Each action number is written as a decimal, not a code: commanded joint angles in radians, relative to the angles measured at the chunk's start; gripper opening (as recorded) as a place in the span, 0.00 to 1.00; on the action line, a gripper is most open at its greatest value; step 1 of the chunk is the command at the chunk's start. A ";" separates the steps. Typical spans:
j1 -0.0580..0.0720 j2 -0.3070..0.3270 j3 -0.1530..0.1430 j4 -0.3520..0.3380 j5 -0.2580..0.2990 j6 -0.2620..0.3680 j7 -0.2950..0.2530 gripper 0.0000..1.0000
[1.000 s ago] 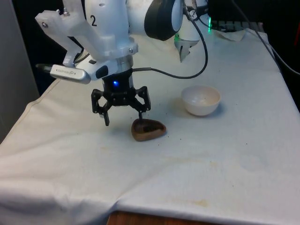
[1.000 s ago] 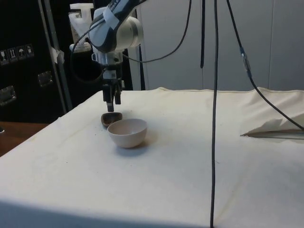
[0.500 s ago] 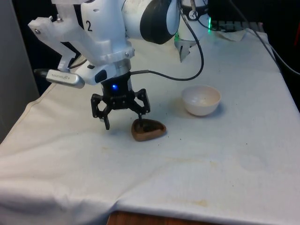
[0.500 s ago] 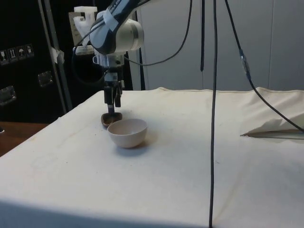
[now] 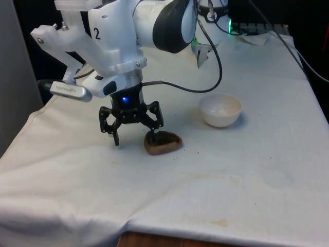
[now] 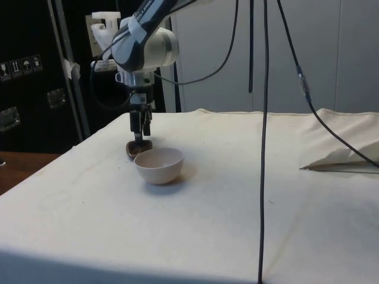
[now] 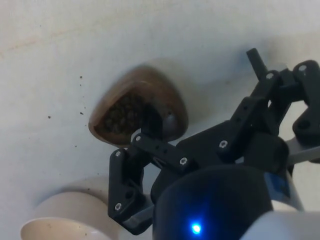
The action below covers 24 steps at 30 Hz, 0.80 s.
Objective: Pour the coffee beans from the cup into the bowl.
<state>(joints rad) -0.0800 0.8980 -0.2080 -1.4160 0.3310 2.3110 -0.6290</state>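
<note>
The cup [image 5: 162, 142] looks like brown wood with a smooth, slightly satin rim, and the coffee beans [image 7: 120, 114] inside it are dark and matt with a pebbly surface. The bowl [image 5: 220, 109] is pale, smooth and faintly glossy, like glazed ceramic or hard plastic. The table [image 5: 247, 175] is under a matt white woven cloth, creased and speckled with stains, while the hand [image 5: 134, 138] is matt black plastic below the arm's glossy white shell

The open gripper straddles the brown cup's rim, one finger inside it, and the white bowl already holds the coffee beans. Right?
Not quite. The beans are in the brown cup; the wrist view shows them there. The white bowl looks empty in the front view. The gripper is open, one finger inside the cup.
</note>
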 commanded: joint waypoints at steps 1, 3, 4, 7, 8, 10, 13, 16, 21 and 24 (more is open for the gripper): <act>-0.005 0.002 0.003 0.004 0.003 -0.003 -0.007 1.00; -0.005 0.001 0.002 0.003 0.003 -0.004 -0.012 1.00; -0.005 0.001 0.002 0.003 0.003 -0.004 -0.014 1.00; -0.005 0.001 0.000 0.003 0.003 -0.004 -0.019 1.00; -0.005 0.002 0.000 0.003 0.003 -0.004 -0.020 1.00; -0.005 0.002 0.000 0.002 0.003 -0.004 -0.023 1.00; -0.005 0.003 -0.001 0.003 0.003 -0.005 -0.026 1.00; -0.004 0.004 -0.002 0.003 0.003 -0.005 -0.030 0.95; -0.004 0.005 -0.002 0.003 0.003 -0.004 -0.032 0.63; -0.004 0.005 -0.002 0.003 0.003 -0.004 -0.032 0.47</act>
<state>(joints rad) -0.0810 0.9000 -0.2130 -1.4160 0.3310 2.3070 -0.6560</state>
